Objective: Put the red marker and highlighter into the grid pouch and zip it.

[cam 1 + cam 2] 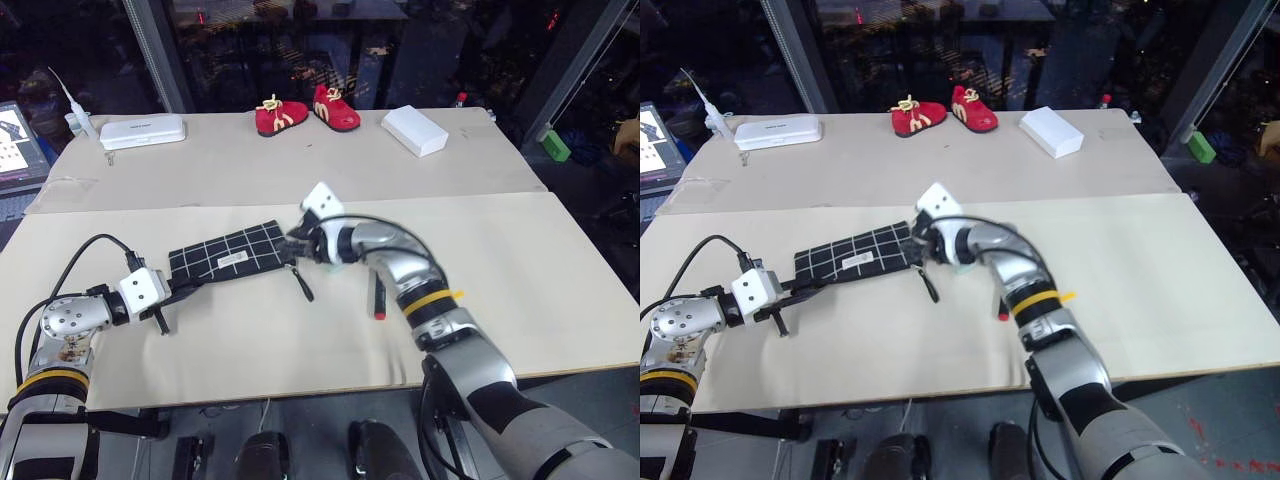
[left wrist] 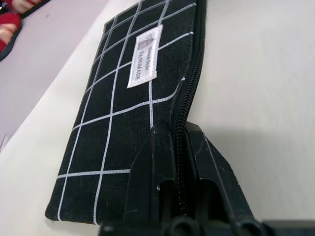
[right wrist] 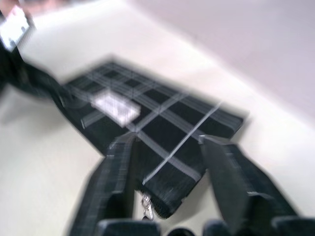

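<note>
A: Head views. Where are the task items?

B: The flat black fabric grid pouch with white lines (image 1: 228, 256) lies on the cream counter (image 1: 520, 270), centre-left of the frame. The slim red marker (image 1: 380, 296) lies on the counter right of centre, partly behind the right forearm. A pale green patch shows under the right wrist; whether it is the highlighter cannot be confirmed.

A: Left wrist view?

B: The left end effector (image 2: 180, 147) is clamped on the pouch's near end, fingers pinching the zipper edge (image 2: 193, 73); the white label (image 2: 144, 57) sits upper centre.

A: Right wrist view?

B: The right end effector (image 3: 170, 162) stands with fingers spread apart over the pouch's far end, above the zipper pull (image 3: 146, 205), holding nothing.

A: Risks?

B: The zipper appears closed along its visible length. If the right end effector misses the small pull, the pouch stays shut. A pull against a weak left clamp would likely drag the pouch across the counter.
</note>
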You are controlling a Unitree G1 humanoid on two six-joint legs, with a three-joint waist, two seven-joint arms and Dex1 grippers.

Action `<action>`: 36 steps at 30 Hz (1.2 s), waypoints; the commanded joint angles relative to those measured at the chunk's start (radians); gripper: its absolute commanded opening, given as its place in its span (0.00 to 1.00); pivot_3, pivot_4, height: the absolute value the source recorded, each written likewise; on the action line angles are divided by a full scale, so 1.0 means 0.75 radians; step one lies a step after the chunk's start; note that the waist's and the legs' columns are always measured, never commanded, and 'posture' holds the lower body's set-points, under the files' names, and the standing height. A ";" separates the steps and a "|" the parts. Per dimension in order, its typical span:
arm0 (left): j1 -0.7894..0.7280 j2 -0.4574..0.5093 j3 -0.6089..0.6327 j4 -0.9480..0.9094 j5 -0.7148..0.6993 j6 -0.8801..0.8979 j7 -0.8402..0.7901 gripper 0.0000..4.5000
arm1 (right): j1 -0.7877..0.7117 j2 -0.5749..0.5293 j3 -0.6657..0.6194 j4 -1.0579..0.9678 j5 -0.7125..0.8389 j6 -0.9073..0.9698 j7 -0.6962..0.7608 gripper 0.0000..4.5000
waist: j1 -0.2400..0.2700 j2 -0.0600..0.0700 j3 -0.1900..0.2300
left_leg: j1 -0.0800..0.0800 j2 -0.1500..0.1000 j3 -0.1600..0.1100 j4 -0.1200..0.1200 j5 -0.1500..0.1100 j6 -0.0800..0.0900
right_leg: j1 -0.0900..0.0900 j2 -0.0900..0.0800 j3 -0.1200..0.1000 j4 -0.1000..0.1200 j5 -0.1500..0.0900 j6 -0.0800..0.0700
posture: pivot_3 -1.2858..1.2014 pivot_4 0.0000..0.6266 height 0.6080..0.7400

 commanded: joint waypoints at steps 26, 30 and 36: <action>0.242 -0.142 0.118 -1.063 -0.129 1.067 0.463 0.00 | 0.018 -0.010 0.051 0.113 -0.052 -0.039 -0.223 0.85 | 0.005 -0.001 0.000 | 0.000 -0.002 -0.008 0.000 0.001 -0.002 | 0.000 0.001 0.003 0.001 0.000 0.001 | 0.52 0.24 1.00; 0.234 -0.156 0.115 -1.068 -0.124 1.073 0.466 0.00 | -0.028 0.019 0.031 0.229 -0.061 -0.093 -0.258 0.85 | -0.001 -0.001 0.000 | 0.001 -0.002 -0.009 0.000 0.001 -0.002 | 0.000 0.001 0.004 0.002 0.000 0.001 | 0.52 0.24 1.00; 0.249 -0.179 0.119 -1.094 -0.121 1.081 0.484 0.00 | -0.087 0.048 0.008 0.368 -0.063 -0.160 -0.290 0.85 | -0.001 -0.001 0.000 | 0.000 -0.002 -0.009 0.000 0.001 -0.002 | 0.000 0.001 0.004 0.001 0.000 0.001 | 0.52 0.24 1.00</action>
